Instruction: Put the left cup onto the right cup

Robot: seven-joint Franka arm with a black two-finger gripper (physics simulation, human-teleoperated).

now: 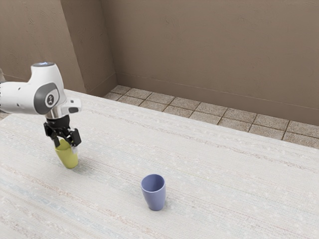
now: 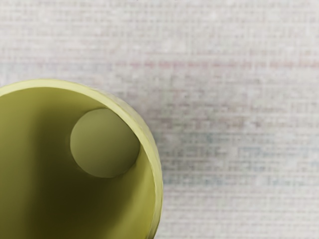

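Yellow cup (image 2: 75,164) partly outside the wrist view

The robot's arm (image 1: 22,94) was white and smooth. It was made of fat round parts joined like a bent pipe. On its side sat a grey oval patch with a small round mark in the middle. The top end had a flat round cap that looked light blue. Lower down, a little white box stuck out to one side. Under that came the gripper (image 1: 65,141), which was black, short and lumpy, much darker than the parts above it.
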